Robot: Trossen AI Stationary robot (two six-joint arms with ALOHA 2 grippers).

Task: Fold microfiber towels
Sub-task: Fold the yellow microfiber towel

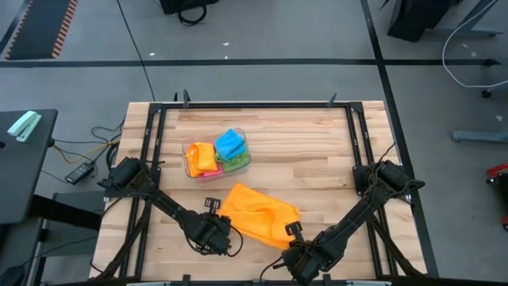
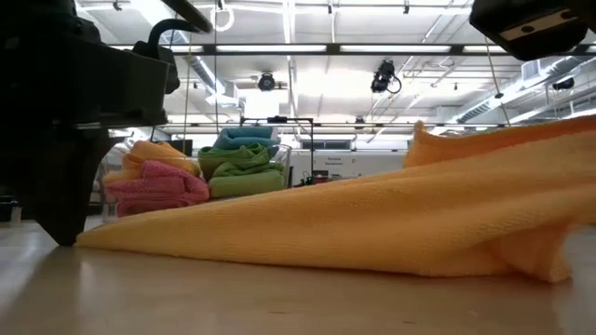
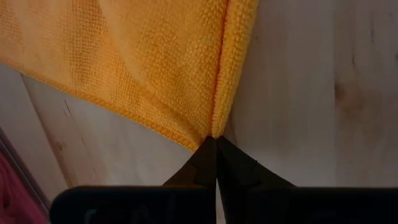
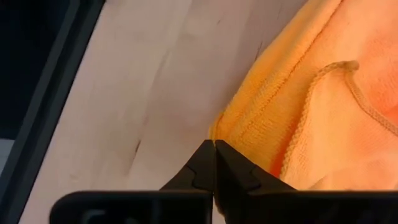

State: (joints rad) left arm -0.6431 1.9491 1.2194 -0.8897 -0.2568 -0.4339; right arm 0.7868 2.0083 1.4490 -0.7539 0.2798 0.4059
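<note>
Your left gripper and right gripper each pinch a corner of the orange towel, fingers pressed together. Soft, limp, light cloth; hold the hemmed corners.

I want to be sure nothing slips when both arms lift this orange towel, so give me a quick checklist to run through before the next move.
1. Left gripper pinched shut on a corner of the orange towel: ok.
2. Right gripper shut at the towel's edge: ok; how much cloth is caught: cannot tell.
3. Towel flat between the two grips: not ok, it is rumpled and humped near the right gripper.
4. Clear tub of folded towels apart from the orange towel: ok.
5. Bare table behind the towel for laying it out: ok.
</note>
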